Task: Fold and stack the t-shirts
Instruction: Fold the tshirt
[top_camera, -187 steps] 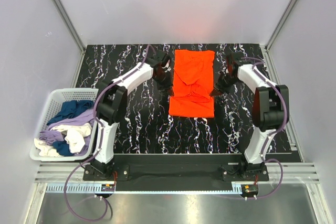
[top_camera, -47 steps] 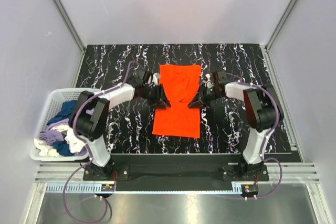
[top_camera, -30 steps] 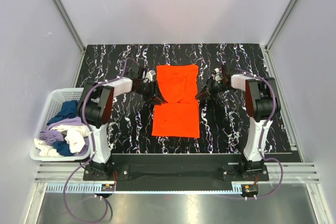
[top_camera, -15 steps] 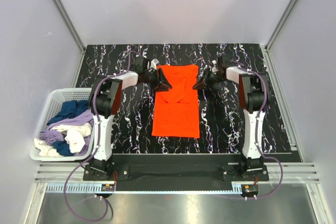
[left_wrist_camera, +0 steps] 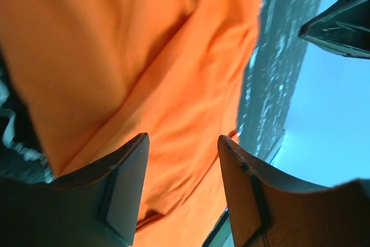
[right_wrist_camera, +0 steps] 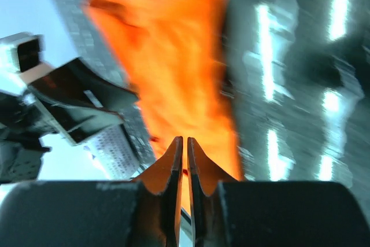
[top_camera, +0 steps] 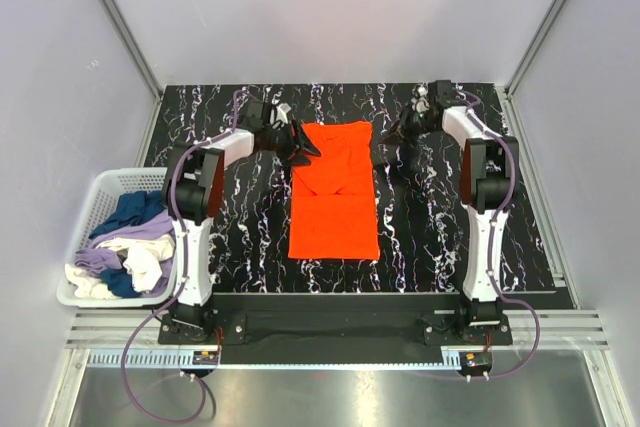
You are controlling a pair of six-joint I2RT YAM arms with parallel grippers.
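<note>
Orange t-shirt [top_camera: 335,192] lies flat mid-table, folded to a long rectangle, its short ends toward the arms and toward the back wall. Near hem straight and square; both long edges fairly clean; a crosswise fold line sits about halfway up, and the far half is rumpled. Left gripper [top_camera: 305,147] is at the far-left corner of the cloth; in its wrist view [left_wrist_camera: 182,140] the fingers [left_wrist_camera: 124,186] stand apart, orange fabric showing beyond the gap, nothing pinched. Right gripper [top_camera: 388,135] hangs just off the far-right edge, apart from the cloth in the top view; its wrist view [right_wrist_camera: 185,140] shows the jaws pressed nearly together with only a thin slit, and no fold can be made out in it. Black marbled table [top_camera: 230,237] is bare on both sides of the shirt, wide to the right edge and wide to the left as far as the white basket [top_camera: 105,187]. Other t-shirts [top_camera: 125,247], navy, lavender and cream, are heaped in that basket. Far strip behind the shirt is narrow.
</note>
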